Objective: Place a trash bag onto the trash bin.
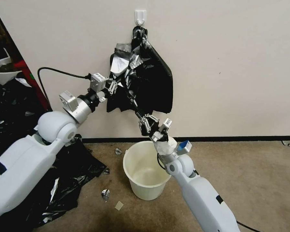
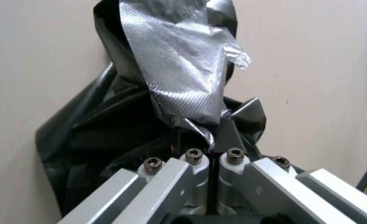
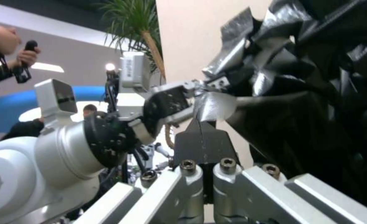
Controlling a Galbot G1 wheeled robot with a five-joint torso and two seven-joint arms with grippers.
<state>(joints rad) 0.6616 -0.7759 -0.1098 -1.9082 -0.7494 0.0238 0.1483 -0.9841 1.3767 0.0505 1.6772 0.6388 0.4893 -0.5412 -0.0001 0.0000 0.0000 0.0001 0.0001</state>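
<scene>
Two grippers are on the trash bag (image 1: 141, 77), which hangs from a wall hook (image 1: 140, 16) above the trash bin (image 1: 146, 170) on the carpet. Left gripper (image 1: 114, 86) is pinched on its left edge, right gripper (image 1: 139, 115) clamped on the bottom edge, both jaws tight together

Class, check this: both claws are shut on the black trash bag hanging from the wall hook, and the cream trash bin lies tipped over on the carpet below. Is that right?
Not quite. The trash bin stands upright, mouth open, in the head view. The rest holds: left claw and right claw are shut on the trash bag hanging from the wall hook.
</scene>
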